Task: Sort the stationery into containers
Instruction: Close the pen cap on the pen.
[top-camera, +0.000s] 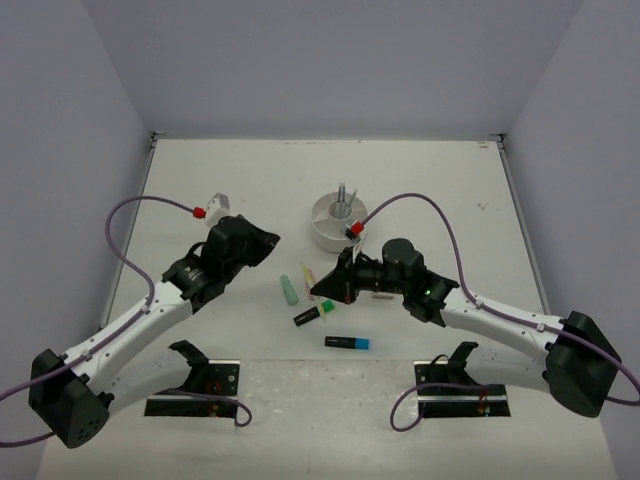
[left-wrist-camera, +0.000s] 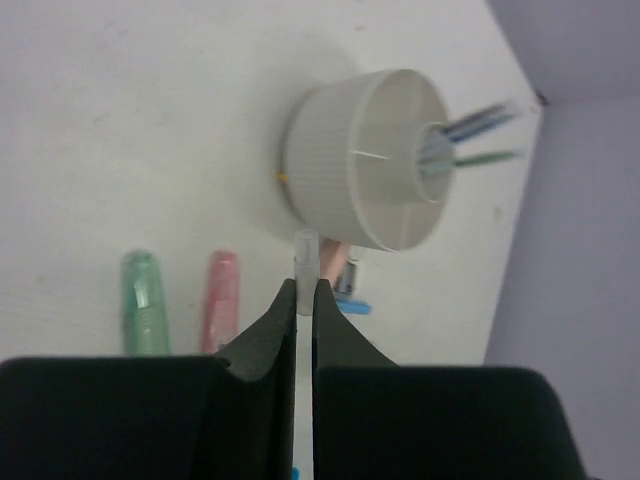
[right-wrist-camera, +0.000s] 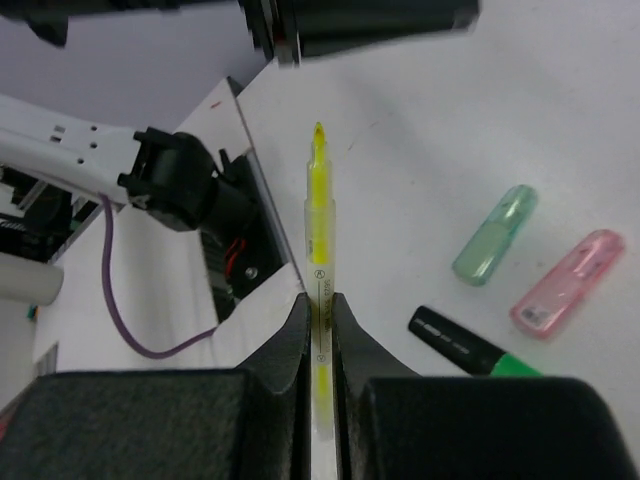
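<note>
The round white organiser (top-camera: 336, 222) stands mid-table with thin pens (top-camera: 343, 193) upright in its central cup; it also shows in the left wrist view (left-wrist-camera: 370, 160). My left gripper (top-camera: 262, 240) is raised left of it and is shut (left-wrist-camera: 303, 285) on a thin clear pen (left-wrist-camera: 305, 255). My right gripper (top-camera: 325, 285) is shut (right-wrist-camera: 319, 300) on a thin yellow pen (right-wrist-camera: 318, 220), high over the markers. A mint marker (top-camera: 288, 290), a green highlighter (top-camera: 313, 315) and a blue highlighter (top-camera: 347, 342) lie on the table. The pink marker (right-wrist-camera: 566, 282) lies beside the mint one (right-wrist-camera: 493, 235).
A small pale eraser (left-wrist-camera: 350, 275) and a blue item (left-wrist-camera: 352, 305) lie just in front of the organiser. The arm mounts (top-camera: 195, 385) sit at the near table edge. Grey walls enclose the table on three sides.
</note>
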